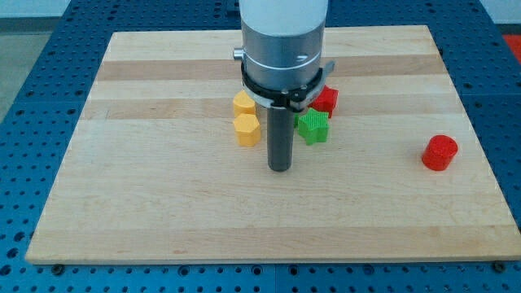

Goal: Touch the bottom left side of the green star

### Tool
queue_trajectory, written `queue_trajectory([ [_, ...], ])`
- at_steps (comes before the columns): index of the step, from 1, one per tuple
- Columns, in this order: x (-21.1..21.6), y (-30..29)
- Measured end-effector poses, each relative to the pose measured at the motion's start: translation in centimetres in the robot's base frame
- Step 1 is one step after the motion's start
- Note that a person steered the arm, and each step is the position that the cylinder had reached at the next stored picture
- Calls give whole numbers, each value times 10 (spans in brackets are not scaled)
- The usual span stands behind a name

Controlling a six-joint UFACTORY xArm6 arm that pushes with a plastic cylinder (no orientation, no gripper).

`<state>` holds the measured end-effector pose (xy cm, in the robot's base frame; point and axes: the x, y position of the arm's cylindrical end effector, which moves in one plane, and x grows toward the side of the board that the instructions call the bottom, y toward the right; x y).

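Note:
The green star point(313, 127) lies near the middle of the wooden board point(163, 203). My tip point(280, 168) rests on the board just to the lower left of the star, a short gap away from it. A red block point(326, 100) sits right behind the star, touching or nearly touching its upper right side; the arm partly hides it.
Two yellow blocks stand left of the rod: one point(243, 103) above, a hexagonal one point(247, 129) below it. A red cylinder point(440, 152) sits alone at the view's right. The arm's grey body point(283, 41) covers the board's upper middle.

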<state>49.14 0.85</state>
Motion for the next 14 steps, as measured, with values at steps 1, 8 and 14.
queue_trajectory([
  [1,-15,0],
  [8,-33,12],
  [14,-28,37],
])
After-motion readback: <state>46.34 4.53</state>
